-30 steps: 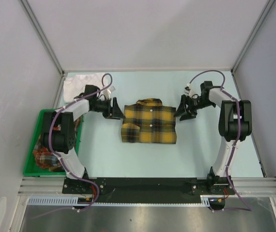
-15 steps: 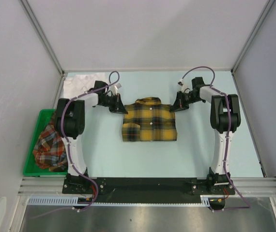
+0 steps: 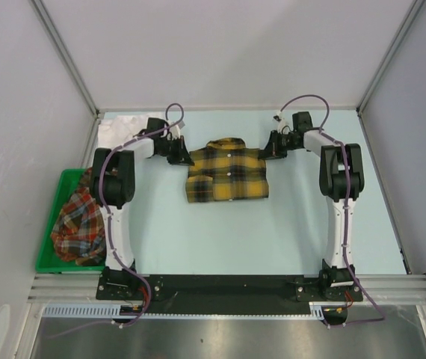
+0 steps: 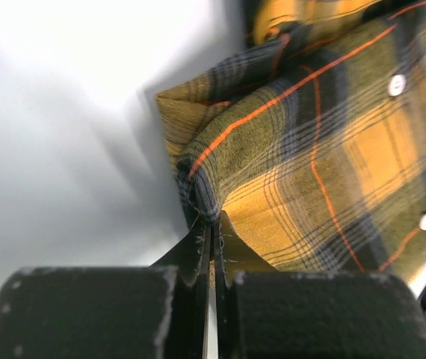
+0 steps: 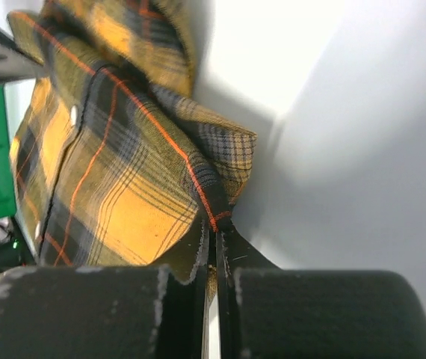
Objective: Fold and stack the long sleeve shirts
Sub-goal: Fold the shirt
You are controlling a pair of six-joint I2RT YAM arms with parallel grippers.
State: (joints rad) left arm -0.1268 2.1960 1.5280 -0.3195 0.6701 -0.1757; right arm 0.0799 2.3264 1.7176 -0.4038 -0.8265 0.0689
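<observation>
Left gripper [image 4: 211, 224] pinches tight on the yellow plaid shirt [image 3: 226, 173] at one shoulder corner; right gripper [image 5: 217, 224] clamps the opposite shoulder, 2 firm grips.

1. Near half of the table [image 3: 220, 232] is bare: open passage side to side.
2. Centre is taken by the yellow plaid shirt [image 3: 226, 170]; left arm [image 3: 116, 183] and right arm [image 3: 340, 176] flank it.
3. White shirt [image 3: 116, 129] fills the far-left corner; green bin [image 3: 46, 258] lines the left edge.
</observation>
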